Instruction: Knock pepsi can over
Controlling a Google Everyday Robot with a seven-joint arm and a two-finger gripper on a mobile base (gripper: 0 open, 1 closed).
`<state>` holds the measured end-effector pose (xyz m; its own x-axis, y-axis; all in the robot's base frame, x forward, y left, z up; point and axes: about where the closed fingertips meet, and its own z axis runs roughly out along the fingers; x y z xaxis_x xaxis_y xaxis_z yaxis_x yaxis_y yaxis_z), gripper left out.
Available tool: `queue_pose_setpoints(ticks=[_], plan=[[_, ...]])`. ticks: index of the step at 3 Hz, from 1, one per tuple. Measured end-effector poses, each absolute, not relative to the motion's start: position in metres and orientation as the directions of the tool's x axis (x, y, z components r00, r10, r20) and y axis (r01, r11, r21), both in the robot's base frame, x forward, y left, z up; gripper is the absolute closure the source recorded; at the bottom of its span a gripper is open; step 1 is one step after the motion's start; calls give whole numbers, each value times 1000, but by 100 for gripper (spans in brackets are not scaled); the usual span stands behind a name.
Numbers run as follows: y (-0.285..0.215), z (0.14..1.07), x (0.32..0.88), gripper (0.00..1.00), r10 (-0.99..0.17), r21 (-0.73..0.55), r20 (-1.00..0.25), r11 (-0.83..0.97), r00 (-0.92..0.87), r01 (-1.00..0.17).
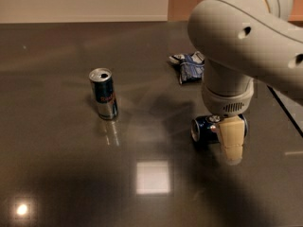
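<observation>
One pepsi can (203, 129) looks down on its side, well right of the upright slim can (103, 94), gripper (231, 143) just in front of it.
Can't tell how open the gripper is or if it grips anything. Risks: a nudge rolls the can forward or back; the arm (246, 27) clips the wrapper (189, 66) beyond. Dark glossy tabletop, lamp glare, pale wall (80, 4) behind the slim can.

Gripper (231, 142): low near the table's (57, 174) right edge, against the pepsi can (204, 129).
Pepsi can: on its side under the arm (236, 37).
Slim can (103, 94): upright, left of the middle.
Wrapper (189, 66): toward the far edge, behind the arm.
Open room: wide gap between the cans; broad strip along the near edge.
</observation>
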<state>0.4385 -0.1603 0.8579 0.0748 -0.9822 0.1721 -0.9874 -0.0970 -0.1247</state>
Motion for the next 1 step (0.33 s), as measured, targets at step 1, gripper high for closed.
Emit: queue_pose_setpoints(ticks=[1], plan=[[-160, 858, 438, 0, -982, -125, 171, -98, 76, -987]])
